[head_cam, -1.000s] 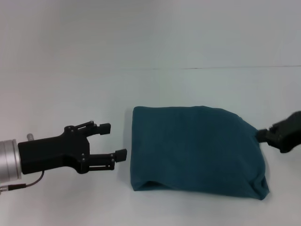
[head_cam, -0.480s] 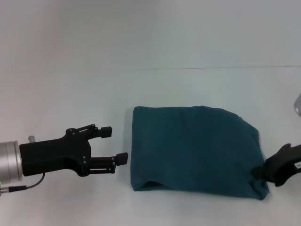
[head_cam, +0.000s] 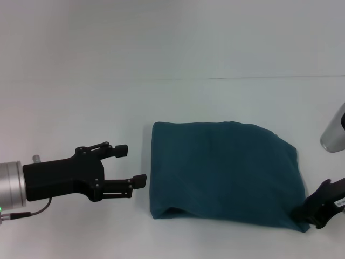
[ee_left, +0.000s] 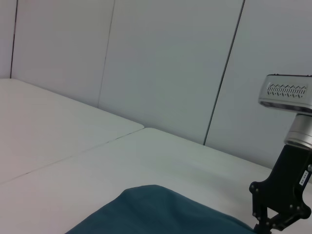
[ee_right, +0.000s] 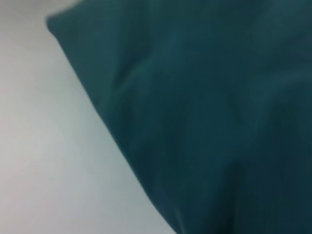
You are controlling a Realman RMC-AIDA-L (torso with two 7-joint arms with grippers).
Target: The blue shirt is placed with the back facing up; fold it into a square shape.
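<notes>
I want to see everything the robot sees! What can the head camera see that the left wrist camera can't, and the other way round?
Only the head view shows the left gripper, open beside the shirt, and the whole folded blue shirt. Only the left wrist view shows the wall panels behind the table. Both show the shirt, the white table and the right gripper at the shirt's right near corner.

No legible text, label, brand, number or sign on anything in view.
</notes>
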